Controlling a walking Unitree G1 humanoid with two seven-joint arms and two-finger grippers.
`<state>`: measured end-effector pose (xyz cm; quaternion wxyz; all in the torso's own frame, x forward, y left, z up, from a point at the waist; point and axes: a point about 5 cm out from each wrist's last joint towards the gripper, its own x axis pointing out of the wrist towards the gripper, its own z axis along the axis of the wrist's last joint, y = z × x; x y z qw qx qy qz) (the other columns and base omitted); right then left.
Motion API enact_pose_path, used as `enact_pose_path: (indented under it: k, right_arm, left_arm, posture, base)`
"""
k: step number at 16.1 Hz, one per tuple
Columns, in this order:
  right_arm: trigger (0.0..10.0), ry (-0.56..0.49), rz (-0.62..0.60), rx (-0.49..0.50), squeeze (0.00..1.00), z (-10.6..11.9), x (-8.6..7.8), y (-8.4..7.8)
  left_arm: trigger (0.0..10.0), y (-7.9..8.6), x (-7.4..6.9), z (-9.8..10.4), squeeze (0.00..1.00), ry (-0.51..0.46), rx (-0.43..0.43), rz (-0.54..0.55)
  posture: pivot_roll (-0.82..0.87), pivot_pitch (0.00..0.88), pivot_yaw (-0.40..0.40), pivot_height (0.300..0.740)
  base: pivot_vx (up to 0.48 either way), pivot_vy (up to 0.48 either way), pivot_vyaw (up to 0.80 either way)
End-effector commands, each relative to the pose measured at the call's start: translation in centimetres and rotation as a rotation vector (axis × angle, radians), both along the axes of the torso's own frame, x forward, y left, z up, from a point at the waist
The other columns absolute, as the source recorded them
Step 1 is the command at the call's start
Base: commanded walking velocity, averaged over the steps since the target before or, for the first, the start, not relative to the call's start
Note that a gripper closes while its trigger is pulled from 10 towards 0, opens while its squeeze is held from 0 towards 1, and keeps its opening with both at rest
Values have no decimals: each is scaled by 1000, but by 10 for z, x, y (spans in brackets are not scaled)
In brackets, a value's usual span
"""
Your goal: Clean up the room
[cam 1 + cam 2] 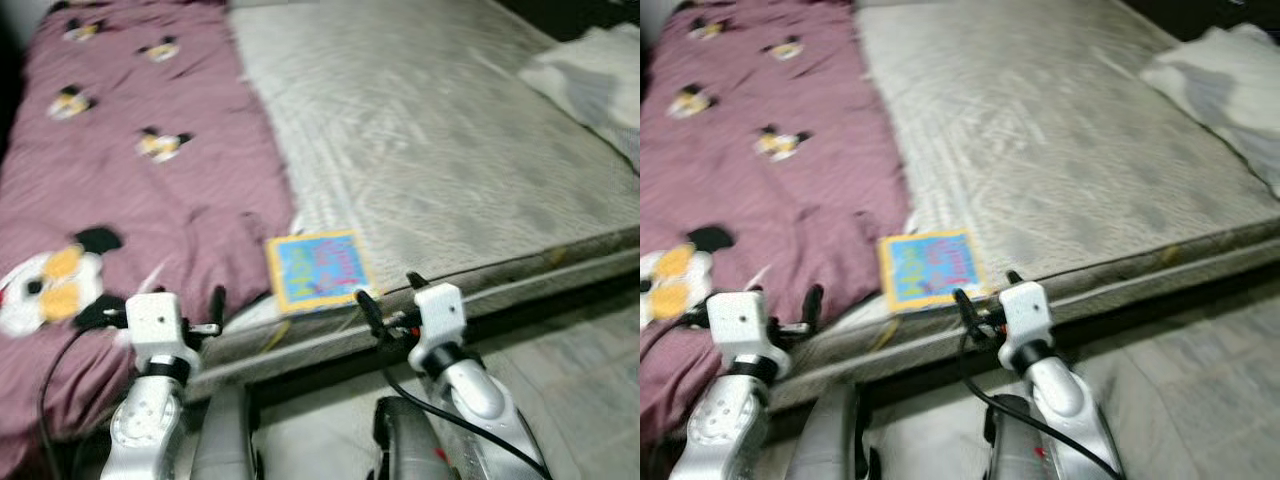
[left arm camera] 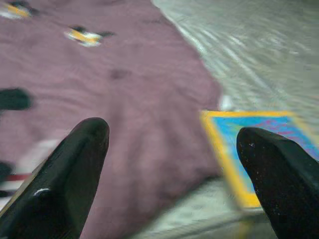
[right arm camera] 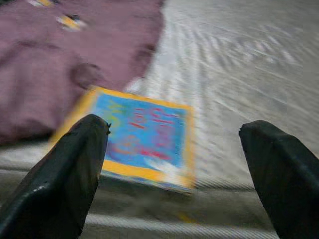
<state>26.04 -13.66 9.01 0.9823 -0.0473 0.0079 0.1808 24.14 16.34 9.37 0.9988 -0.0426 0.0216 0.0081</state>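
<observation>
Head view: a blue, yellow-bordered book (image 1: 318, 270) lies at the mattress (image 1: 450, 150) edge beside a maroon blanket (image 1: 130, 190); left wrist view: left gripper (image 2: 174, 174) spread wide; right wrist view: right gripper (image 3: 174, 169) spread, facing the book.

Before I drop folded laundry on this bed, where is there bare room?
The bare mattress is free from the purple blanket on its left across to the white bedding at the far right. The near edge is crowded: the blue and yellow book lies there, with the right tool and left tool both open close by.
</observation>
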Motion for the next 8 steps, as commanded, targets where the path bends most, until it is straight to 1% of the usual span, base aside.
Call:
enact_pose_path:
  k: [1,4,8]
  right_arm:
    - [10000,9,-1,8,0,-1,0,0]
    - [10000,12,-2,10,0,-2,0,0]
    - [10000,26,-4,23,0,-3,1,-1]
  left_arm:
    - [10000,1,-1,2,0,-8,8,-12]
    - [10000,1,-1,2,0,-6,5,-12]
    - [10000,2,0,1,0,2,-2,-3]
  posture:
    - [30,189,2,581]
    - [29,191,0,581]
    - [30,195,1,581]
  base:
    - [356,0,0]
    - [342,0,0]
    - [0,0,0]
